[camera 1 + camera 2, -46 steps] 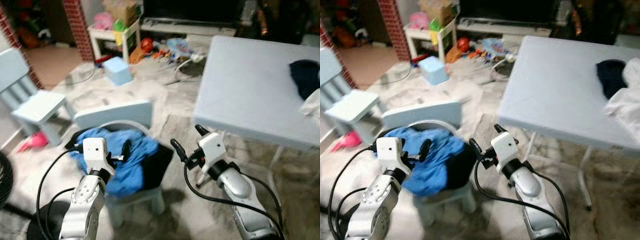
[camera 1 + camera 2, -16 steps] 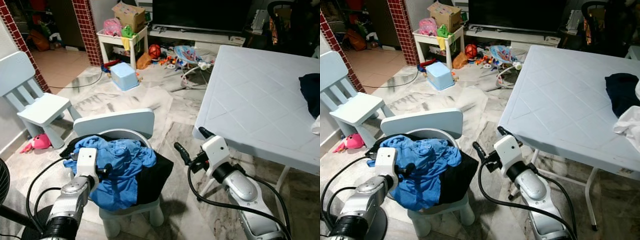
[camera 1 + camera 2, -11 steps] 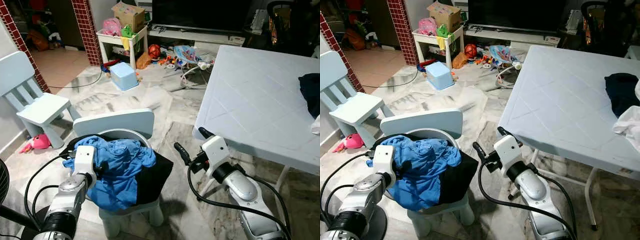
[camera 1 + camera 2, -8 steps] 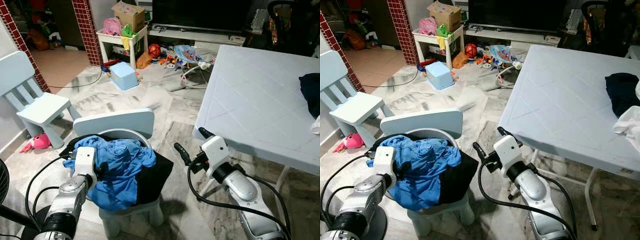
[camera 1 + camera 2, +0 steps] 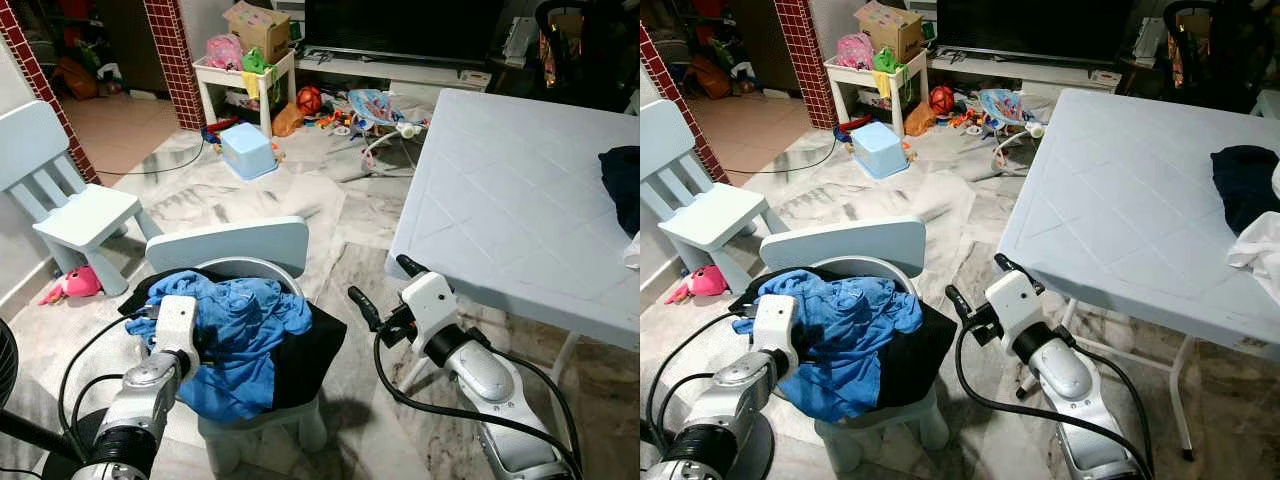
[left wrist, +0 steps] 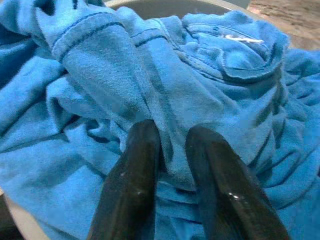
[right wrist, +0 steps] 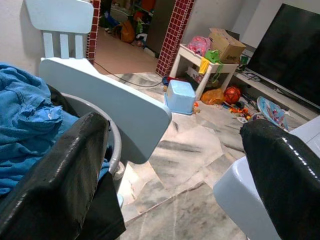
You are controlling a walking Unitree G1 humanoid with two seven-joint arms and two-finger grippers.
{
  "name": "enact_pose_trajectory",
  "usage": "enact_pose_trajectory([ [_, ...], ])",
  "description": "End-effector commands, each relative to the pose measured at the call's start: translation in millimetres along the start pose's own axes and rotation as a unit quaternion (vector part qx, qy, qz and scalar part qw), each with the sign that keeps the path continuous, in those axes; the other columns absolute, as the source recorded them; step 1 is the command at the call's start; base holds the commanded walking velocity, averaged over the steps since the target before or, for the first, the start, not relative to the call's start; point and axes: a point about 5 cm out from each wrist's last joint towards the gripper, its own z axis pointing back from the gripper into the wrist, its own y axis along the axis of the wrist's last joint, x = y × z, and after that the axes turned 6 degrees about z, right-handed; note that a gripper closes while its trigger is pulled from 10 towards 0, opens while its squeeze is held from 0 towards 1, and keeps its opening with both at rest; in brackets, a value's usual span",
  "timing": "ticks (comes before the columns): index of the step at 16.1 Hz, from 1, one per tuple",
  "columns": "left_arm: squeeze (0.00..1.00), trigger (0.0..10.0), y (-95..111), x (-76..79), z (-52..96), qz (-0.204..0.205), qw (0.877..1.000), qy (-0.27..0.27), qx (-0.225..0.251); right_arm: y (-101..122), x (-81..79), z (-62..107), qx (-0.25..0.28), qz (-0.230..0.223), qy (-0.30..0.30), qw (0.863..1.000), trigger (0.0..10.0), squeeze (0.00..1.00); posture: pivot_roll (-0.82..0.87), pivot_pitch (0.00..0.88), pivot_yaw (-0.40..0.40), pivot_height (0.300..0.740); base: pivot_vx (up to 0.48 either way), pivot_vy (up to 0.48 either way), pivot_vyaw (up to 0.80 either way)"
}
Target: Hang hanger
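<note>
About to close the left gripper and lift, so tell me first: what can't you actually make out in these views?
- Hanger: none can be made out; the blue garment heaped in the tub on the small chair would cover it.
- Left gripper: head views hide its fingers in the cloth; the wrist view shows a fold between them, but not how firmly it is held.
- Dark and white cloths on the table: cut by the picture edge.

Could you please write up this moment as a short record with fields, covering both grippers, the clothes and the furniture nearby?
setting: living room with marble floor
left gripper: fingers nearly shut, pinching a fold of the blue garment
right gripper: open, empty, in the air between the small chair and the white table
blue garment: heaped in a round tub on the small chair, over a black garment
white table: dark cloth near its far right edge
second small chair: further to the left, nothing on it
hanger: cannot be made out
</note>
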Motion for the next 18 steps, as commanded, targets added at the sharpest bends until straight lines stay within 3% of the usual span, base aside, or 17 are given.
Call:
enact_pose_trajectory([
  [1,0.0,0.0,0,4.0,0.8,-0.007,1.0,-0.018,-0.009,3,0.7,-2.8,0.007,0.006,0.003,1.0,10.0,0.0,-0.1,0.0,-0.005,0.74,0.0,0.0,0.0],
  [6,0.0,0.0,-15,10.3,22.1,-0.03,0.996,-0.07,-0.048,2,1.3,-2.3,0.006,0.008,0.003,1.0,10.0,0.0,-0.09,0.0,-0.002,0.74,0.0,0.0,0.0],
  [9,0.0,0.0,-22,23.1,47.6,-0.009,0.994,-0.091,-0.052,3,0.3,-5.0,0.008,0.008,0.006,1.0,10.0,0.0,-0.07,0.0,-0.008,0.74,0.0,0.0,0.0],
  [11,0.0,0.0,-22,34.4,56.2,0.004,0.994,-0.101,-0.052,2,-0.8,-6.2,0.009,0.008,0.008,1.0,10.0,0.0,-0.07,0.0,-0.008,0.74,0.0,0.0,0.0],
  [13,0.0,0.0,-8,48.5,61.4,-0.014,0.995,-0.103,-0.001,3,-2.0,-7.4,0.011,0.007,0.01,1.0,10.0,0.0,-0.06,0.001,-0.012,0.74,0.0,0.0,0.0],
  [14,0.0,8.7,5,41.4,60.5,-0.052,0.996,-0.061,0.037,3,-2.7,-7.8,0.011,0.007,0.011,1.0,10.0,0.0,-0.06,0.003,-0.011,0.74,0.0,0.0,0.0],
  [15,0.0,10.0,12,31.8,58.1,-0.059,0.996,-0.023,0.059,3,-3.0,-7.8,0.011,0.007,0.011,1.0,10.0,0.0,-0.06,0.003,-0.01,0.74,0.0,0.0,0.0],
  [18,0.0,10.0,39,23.2,59.2,-0.004,0.99,0.02,0.141,2,-2.0,-6.9,0.01,0.007,0.009,1.0,10.0,0.0,-0.06,0.003,-0.01,0.74,0.0,0.0,0.0],
])
